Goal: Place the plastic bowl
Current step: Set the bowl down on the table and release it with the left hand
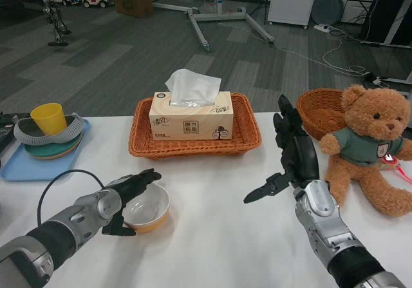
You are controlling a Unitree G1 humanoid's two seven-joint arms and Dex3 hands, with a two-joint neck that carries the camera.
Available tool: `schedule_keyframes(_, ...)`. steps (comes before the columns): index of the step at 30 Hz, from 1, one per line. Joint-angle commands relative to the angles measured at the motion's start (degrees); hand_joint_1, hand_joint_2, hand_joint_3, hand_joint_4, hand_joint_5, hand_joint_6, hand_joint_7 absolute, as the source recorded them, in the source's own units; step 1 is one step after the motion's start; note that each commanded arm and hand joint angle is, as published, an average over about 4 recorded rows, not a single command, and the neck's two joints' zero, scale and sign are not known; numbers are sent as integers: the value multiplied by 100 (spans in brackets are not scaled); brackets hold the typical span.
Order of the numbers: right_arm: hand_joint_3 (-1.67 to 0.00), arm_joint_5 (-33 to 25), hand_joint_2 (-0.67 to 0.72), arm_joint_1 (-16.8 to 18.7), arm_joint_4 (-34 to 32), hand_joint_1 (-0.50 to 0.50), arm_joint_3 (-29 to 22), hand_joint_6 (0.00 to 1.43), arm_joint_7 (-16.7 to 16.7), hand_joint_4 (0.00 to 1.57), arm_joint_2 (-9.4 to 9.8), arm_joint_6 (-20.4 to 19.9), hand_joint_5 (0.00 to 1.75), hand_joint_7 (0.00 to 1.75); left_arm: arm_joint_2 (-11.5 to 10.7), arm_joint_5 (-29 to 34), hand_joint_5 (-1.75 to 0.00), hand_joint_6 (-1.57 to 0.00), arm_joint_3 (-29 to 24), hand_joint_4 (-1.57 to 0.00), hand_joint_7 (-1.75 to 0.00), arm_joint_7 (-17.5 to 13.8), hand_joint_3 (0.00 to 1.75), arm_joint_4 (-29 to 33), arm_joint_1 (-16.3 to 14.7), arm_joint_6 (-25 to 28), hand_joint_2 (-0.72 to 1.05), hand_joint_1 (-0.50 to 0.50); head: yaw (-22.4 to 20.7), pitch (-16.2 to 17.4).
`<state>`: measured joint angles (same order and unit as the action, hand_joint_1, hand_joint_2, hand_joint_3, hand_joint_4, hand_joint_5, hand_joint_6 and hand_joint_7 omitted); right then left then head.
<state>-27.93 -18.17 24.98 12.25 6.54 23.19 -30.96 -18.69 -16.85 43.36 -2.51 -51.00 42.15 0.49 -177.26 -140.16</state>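
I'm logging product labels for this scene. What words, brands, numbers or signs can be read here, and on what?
Tissue box: Chinese characters and a script logo are printed on its front, but too small and blurred to quote.
Teddy bear: a small badge on its green shirt, unreadable.
Red tag beside the bear: no legible text.
Bowl, yellow cup, baskets: no print visible.

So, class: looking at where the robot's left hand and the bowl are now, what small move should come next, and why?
Probably lift the bowl slightly off the table. The left hand already grips its near rim while it sits on the white surface, and the right hand hangs open, apart from it. Where it should go is not shown.
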Motion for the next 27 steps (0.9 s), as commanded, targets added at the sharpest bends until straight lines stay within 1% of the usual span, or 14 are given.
schedule_keyframes(1, -8, -29, 34, -29, 42, -46, -8, 0, 6, 0, -8, -42, 0, 0, -80, -266, -103, 0, 18, 0, -12, -384, 175, 215, -242, 459, 105, -48, -20, 10)
schedule_keyframes(2, -8, -29, 34, -29, 42, -46, -10, 0, 6, 0, -8, -42, 0, 0, -98, -326, -103, 0, 18, 0, -9, -470, 175, 305, -242, 573, 105, -48, -27, 13)
schedule_keyframes(5, -8, -29, 34, -29, 42, -47, -8, 0, 10, 0, -8, -42, 0, 0, -131, -403, -103, 0, 10, 0, -2, -589, 175, 481, -242, 698, 105, -48, -49, 16)
schedule_keyframes(6, -8, -29, 34, -29, 42, -47, -6, 0, 12, 0, -8, -42, 0, 0, -137, -409, -105, 0, 8, 0, 0, -600, 170, 514, -242, 716, 105, -48, -61, 19)
schedule_keyframes(9, -8, -29, 34, -29, 42, -46, -3, 0, 10, 0, -8, -42, 0, 0, -157, -535, -105, 0, -61, 0, 0, -615, 140, 727, -260, 742, 105, -48, -87, 20)
schedule_keyframes(10, -8, -29, 34, -29, 44, -46, -3, 0, 8, 0, -8, -42, 0, 0, -173, -618, -103, 0, -98, 0, 0, -639, 133, 861, -271, 751, 105, -48, -90, 17)
schedule_keyframes(12, -8, -29, 34, -29, 47, -46, -6, 0, 6, 0, -8, -42, 0, 0, -205, -739, -103, 0, -140, 0, 0, -703, 131, 1074, -289, 784, 105, -48, -94, 18)
schedule_keyframes(13, -8, -29, 34, -29, 47, -46, -8, 0, 6, 0, -8, -42, 0, 0, -223, -776, -103, 0, -144, 0, 0, -743, 127, 1153, -295, 808, 105, -48, -110, 22)
schedule_keyframes(15, -8, -29, 34, -29, 42, -46, -12, 0, 6, 0, -8, -42, 0, 0, -258, -855, -108, 0, -210, 0, 0, -808, 113, 1325, -326, 883, 105, -48, -140, 28)
schedule_keyframes(17, -8, -31, 34, -29, 42, -46, -12, 0, 6, 0, -6, -42, 0, 0, -304, -941, -108, 0, -362, 0, 0, -874, 103, 1582, -390, 953, 105, -48, -161, 33)
schedule_keyframes(19, -8, -33, 34, -29, 42, -46, -12, 0, 6, 0, -1, -42, 0, 0, -346, -994, -103, 0, -513, 0, 0, -940, 89, 1832, -462, 1001, 105, -48, -172, 35)
schedule_keyframes(20, -8, -33, 34, -29, 42, -46, -12, 0, 6, 0, 1, -42, 0, 0, -359, -1014, -105, 0, -579, 0, 0, -971, 83, 1927, -493, 1014, 105, -48, -177, 36)
schedule_keyframes(24, -8, -29, 34, -29, 42, -46, -12, 0, 10, 0, 1, -46, 0, 0, -434, -1049, -103, 0, -843, 0, 0, -1050, 2, 2336, -642, 1054, 105, -49, -245, 21)
schedule_keyframes(27, -8, -33, 34, -29, 42, -46, -12, 0, 6, 0, 1, -57, 0, 0, -498, -1088, -103, 0, -968, 0, 0, -1109, 0, 2639, -748, 1151, 105, -50, -245, 21)
